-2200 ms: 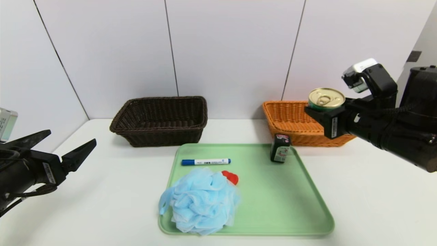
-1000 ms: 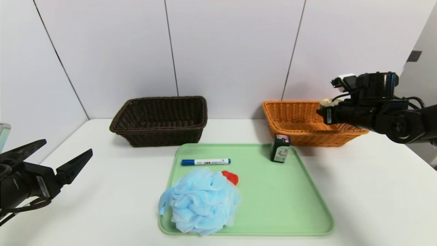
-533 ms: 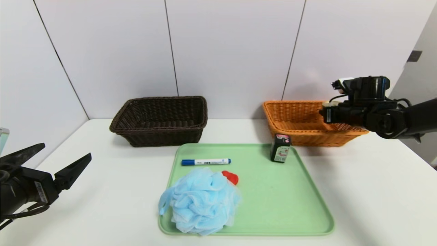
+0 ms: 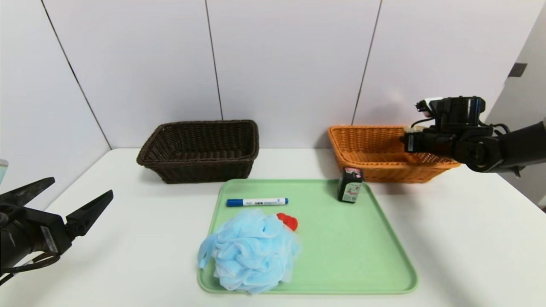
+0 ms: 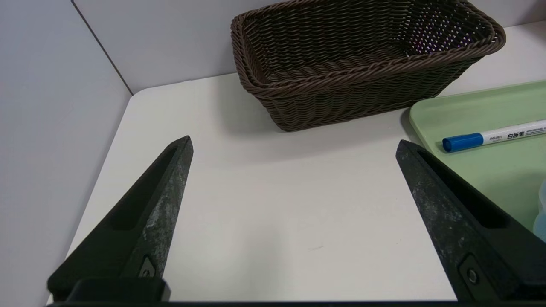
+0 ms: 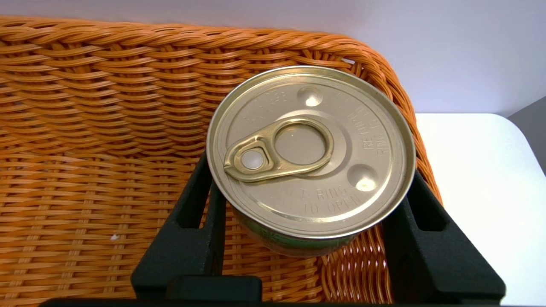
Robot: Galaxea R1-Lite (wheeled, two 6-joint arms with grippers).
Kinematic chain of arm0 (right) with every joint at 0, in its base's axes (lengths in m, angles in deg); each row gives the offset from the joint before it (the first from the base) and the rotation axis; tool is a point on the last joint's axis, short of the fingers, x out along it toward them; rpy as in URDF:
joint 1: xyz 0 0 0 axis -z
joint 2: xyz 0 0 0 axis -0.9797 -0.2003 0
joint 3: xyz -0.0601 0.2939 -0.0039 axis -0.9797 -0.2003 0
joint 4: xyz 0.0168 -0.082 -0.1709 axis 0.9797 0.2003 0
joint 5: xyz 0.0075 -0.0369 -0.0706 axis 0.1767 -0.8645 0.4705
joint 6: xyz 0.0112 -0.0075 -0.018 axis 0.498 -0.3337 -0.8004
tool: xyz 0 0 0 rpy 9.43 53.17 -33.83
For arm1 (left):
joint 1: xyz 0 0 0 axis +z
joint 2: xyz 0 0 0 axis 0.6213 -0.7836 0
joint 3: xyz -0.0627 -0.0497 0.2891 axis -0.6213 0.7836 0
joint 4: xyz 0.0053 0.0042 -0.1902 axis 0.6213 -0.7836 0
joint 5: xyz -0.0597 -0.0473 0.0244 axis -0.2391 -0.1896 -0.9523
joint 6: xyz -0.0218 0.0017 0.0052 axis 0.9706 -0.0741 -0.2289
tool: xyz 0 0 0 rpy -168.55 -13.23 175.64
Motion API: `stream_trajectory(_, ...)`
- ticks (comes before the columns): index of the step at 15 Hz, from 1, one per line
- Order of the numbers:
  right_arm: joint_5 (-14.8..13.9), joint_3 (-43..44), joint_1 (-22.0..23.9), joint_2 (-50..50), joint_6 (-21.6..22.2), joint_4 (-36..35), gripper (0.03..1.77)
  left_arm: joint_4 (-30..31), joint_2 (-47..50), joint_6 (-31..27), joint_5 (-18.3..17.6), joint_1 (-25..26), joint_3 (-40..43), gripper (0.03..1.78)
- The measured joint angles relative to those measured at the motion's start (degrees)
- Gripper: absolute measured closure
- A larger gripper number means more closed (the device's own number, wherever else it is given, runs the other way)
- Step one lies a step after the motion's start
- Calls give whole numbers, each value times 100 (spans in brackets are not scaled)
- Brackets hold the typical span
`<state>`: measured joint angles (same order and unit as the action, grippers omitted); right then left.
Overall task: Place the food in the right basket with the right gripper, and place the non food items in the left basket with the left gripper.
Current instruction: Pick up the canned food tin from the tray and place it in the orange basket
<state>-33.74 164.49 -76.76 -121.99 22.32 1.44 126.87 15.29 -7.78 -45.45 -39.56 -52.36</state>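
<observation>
With the left gripper (image 4: 82,186) spread and idle at lower left, left the green tray (image 4: 332,251) lower centre, likely for easy picking. With the right gripper (image 6: 310,166), reached into the orange basket (image 4: 362,143) at right, grasped the tin (image 6: 298,149) lid-up by its sides, probably for gentle release; left the black box (image 4: 351,184) right of centre.

Bright scene — soft tabletop shadows

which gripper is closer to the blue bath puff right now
Left. The left gripper is beside the puff, across bare table; the right gripper is far back, at the orange basket.
</observation>
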Motion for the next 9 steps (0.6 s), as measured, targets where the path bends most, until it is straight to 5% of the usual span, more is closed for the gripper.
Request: stream_trajectory(9,22,-38,-21,72,-5,-33,30,0,17,0,11,0,-20,12)
